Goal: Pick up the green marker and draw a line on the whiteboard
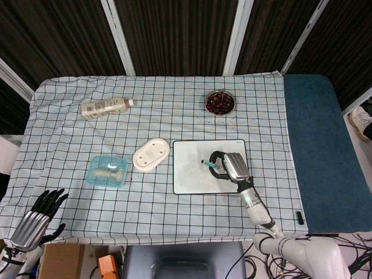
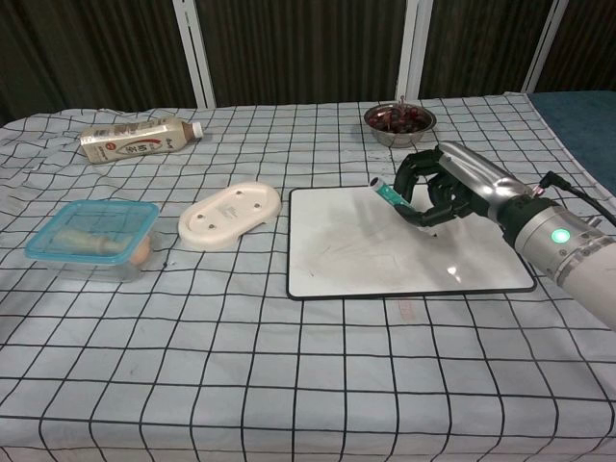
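Note:
The whiteboard [image 1: 192, 174] [image 2: 356, 250] lies flat on the checked cloth, right of centre. My right hand [image 1: 231, 167] [image 2: 445, 185] hovers over its middle and grips the green marker [image 1: 210, 165] [image 2: 389, 191], which sticks out to the left, tilted. The marker's lower tip is hidden behind the fingers, so I cannot tell whether it touches the board. Faint old smudges mark the board's surface. My left hand [image 1: 36, 220] hangs off the table's front left corner with fingers spread, holding nothing.
A cream soap dish [image 1: 151, 154] [image 2: 229, 214] lies just left of the board. A blue lidded box [image 1: 107, 171] [image 2: 93, 235] sits further left, a bottle [image 1: 106, 107] [image 2: 135, 140] lies at the back left, and a metal bowl of cherries [image 1: 220, 103] [image 2: 398, 122] stands behind the board.

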### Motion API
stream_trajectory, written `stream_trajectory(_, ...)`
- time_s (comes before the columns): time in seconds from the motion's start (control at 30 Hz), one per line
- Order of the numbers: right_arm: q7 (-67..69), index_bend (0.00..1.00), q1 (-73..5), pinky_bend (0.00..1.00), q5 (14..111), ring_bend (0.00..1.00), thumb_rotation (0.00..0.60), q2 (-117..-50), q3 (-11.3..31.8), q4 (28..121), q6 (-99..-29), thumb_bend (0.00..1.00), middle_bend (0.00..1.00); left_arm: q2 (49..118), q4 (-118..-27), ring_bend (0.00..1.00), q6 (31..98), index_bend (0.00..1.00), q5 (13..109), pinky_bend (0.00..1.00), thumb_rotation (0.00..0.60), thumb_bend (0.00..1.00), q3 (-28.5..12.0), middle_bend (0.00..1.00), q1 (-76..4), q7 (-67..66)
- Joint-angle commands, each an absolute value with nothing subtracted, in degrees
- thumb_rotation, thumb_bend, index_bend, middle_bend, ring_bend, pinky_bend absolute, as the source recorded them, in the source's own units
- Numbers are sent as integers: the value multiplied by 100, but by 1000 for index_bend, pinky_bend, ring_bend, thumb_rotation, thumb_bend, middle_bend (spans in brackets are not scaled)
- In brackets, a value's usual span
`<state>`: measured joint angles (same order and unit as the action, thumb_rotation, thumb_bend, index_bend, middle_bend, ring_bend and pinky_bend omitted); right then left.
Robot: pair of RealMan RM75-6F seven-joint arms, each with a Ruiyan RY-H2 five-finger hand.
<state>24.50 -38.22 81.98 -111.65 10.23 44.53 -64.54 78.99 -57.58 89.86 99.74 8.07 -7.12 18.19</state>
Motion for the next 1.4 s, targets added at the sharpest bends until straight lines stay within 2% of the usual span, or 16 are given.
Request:
stream_trajectory(0.03,2483,1000,-3817,729,8204,757,600,-11179,1018,4404,-6448,398,773,7903,-5754,0,8977,0,9973,0,600,350,809,0,-713,1821)
stream_trajectory(1.4,3180,1000,-3559,732,8310,757,600,-11083,842,3625,-6496,397,773,7946,-5783,0,8880,0,10017,0,600,351,846,0,-760,1735)
